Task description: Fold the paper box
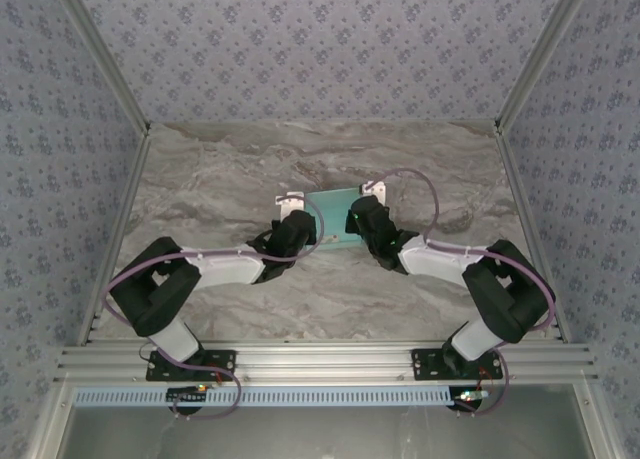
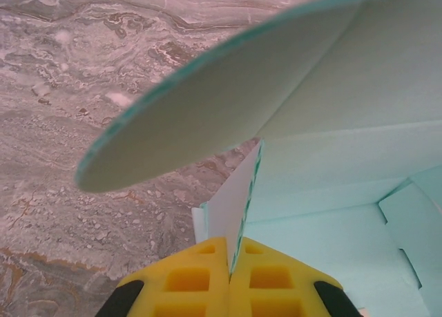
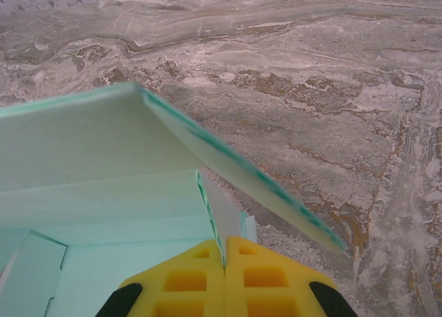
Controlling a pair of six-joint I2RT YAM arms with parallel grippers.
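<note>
L gripper (image 2: 229, 253) clenched on paper box (image 1: 332, 219) left edge; R gripper (image 3: 224, 252) clenched on right edge; box mid marble table (image 1: 220, 179).

From above, the paper box (image 1: 331, 219) is small, and its two ends are covered by the left gripper (image 1: 300, 231) and right gripper (image 1: 358, 222), so its folds can hardly be read. In both wrist views it runs off the frame edges, and the near flap (image 2: 207, 117) seems blurred.

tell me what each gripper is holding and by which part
Both hold the paper box: the left gripper pinches an upright flap at its left end, the right gripper one at its right end.
</note>
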